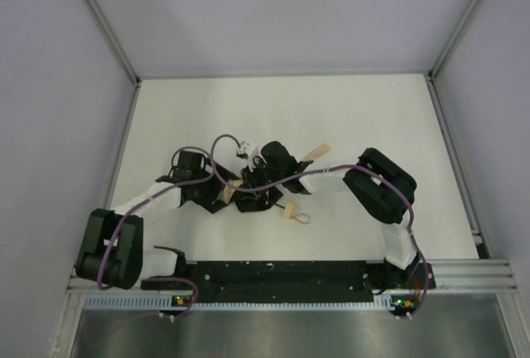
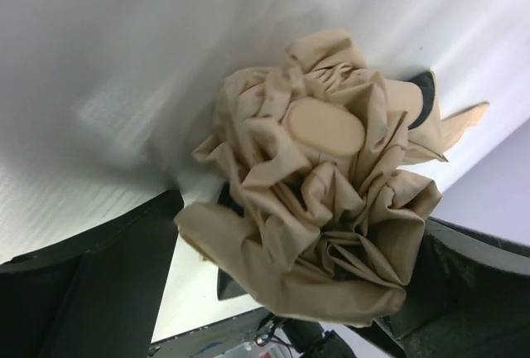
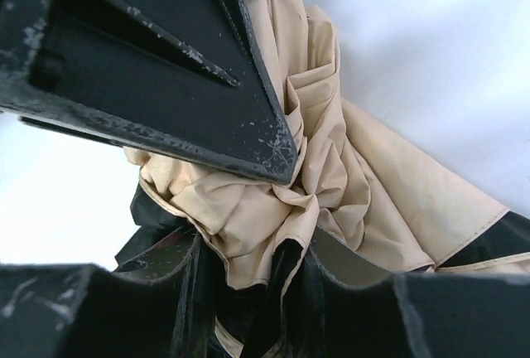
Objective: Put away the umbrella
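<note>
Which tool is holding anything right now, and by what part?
The right tool pinches the umbrella by its bunched fabric; the left tool is open, gripping nothing.

The beige umbrella [image 2: 331, 209] lies collapsed, its fabric loosely crumpled.

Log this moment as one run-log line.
umbrella: canopy bunched, on table | left end effector: open, straddling canopy | right end effector: shut on umbrella fabric | stowed: not yet

**Enclosure and lighting**

White matte table top [image 1: 373, 126], evenly lit, with soft shadows only. Pale lavender-grey walls [image 1: 290, 10] on three sides. Aluminium frame posts [image 1: 103, 22] run to the back corners. Slotted aluminium rail [image 1: 464, 271] along the near edge, brushed metal panel [image 1: 290, 333] below.
</note>
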You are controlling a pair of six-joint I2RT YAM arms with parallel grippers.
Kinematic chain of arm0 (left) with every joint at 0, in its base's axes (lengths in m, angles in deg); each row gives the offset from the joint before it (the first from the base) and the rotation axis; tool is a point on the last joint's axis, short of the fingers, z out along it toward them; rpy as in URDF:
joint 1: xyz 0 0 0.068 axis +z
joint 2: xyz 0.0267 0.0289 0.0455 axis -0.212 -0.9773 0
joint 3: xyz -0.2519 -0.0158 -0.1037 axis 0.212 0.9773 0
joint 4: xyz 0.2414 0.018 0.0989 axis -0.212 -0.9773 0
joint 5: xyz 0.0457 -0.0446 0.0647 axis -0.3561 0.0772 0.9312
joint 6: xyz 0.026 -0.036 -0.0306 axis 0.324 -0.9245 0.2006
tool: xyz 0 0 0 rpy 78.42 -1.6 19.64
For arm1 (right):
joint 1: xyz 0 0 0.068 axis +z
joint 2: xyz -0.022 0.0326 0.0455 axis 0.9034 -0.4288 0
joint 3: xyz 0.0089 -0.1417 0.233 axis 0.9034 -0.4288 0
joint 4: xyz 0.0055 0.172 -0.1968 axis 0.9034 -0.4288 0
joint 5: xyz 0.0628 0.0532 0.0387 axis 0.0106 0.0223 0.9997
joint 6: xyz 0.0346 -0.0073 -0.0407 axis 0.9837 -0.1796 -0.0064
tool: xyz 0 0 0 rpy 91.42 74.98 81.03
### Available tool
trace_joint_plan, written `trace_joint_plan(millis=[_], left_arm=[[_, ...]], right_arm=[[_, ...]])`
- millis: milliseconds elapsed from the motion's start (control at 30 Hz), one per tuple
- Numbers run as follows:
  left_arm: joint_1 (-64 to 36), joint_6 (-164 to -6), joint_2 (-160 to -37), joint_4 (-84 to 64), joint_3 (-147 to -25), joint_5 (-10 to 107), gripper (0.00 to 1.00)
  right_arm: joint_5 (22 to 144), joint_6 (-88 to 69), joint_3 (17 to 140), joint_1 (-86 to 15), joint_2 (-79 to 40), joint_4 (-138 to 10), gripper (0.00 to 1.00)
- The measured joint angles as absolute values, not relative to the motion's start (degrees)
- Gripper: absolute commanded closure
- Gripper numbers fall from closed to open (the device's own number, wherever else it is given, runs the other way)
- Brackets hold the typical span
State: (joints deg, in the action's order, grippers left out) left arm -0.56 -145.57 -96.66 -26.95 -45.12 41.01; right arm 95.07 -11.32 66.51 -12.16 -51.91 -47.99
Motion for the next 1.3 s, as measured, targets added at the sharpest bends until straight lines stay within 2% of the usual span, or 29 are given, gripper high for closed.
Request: trace_joint_plan(millis=[100,200,267,367,500,533,567,633,667,700,833,1033,1200,1300], left_arm=[[-1.1,-146.1,-98.3,-23.8,-44.7,39.3,0.03],[-2.2,-147.1,-100.2,-20.3,-44.6,37.9,0.09],[-2.9,-148.0,-101.6,-18.0,-44.5,37.0,0.17],[-3.4,-149.5,-103.1,-16.3,-44.5,36.7,0.37],[-4.6,-151.5,-103.6,-13.7,-42.8,37.4,0.89],[-4.8,-152.0,-103.3,-13.3,-42.4,37.6,0.95],[-5.0,-152.4,-102.8,-13.2,-42.2,37.8,0.97],[-5.3,-152.6,-102.2,-13.2,-42.2,38.4,1.00],[-5.5,-152.6,-102.1,-13.3,-42.2,38.8,1.00],[-5.5,-152.5,-102.1,-13.3,-42.2,39.0,1.00],[-5.7,-152.1,-101.8,-13.3,-42.2,39.8,1.00],[-5.9,-151.7,-101.1,-14.5,-42.3,40.8,1.00],[-5.9,-151.8,-101.3,-20.0,-44.9,41.2,1.00],[-5.9,-151.8,-101.3,-21.6,-45.3,41.3,1.00]], right_arm=[[102.3,-8.2,66.6,-14.4,-52.7,-47.8,1.00],[109.9,-4.0,68.5,-16.6,-54.7,-49.0,1.00],[114.1,-1.0,70.4,-17.6,-56.4,-49.9,1.00],[118.9,4.0,71.9,-19.3,-58.5,-50.0,1.00],[123.2,9.6,72.2,-20.9,-60.1,-49.5,1.00],[123.6,10.5,72.2,-21.1,-60.3,-49.7,0.95],[124.0,11.0,72.4,-21.2,-60.4,-50.2,0.89],[124.0,10.7,73.7,-21.3,-60.4,-53.1,0.69],[123.9,10.3,74.5,-21.3,-60.4,-54.9,0.53],[123.4,9.7,75.6,-21.3,-60.4,-57.4,0.43],[120.7,7.1,80.6,-21.1,-58.9,-69.1,0.22],[107.4,0.2,81.8,-20.5,-48.9,-81.8,0.20],[95.8,-7.9,76.5,-16.6,-38.9,-81.3,0.20],[90.5,-12.3,74.0,-12.4,-37.4,-79.7,0.20]])
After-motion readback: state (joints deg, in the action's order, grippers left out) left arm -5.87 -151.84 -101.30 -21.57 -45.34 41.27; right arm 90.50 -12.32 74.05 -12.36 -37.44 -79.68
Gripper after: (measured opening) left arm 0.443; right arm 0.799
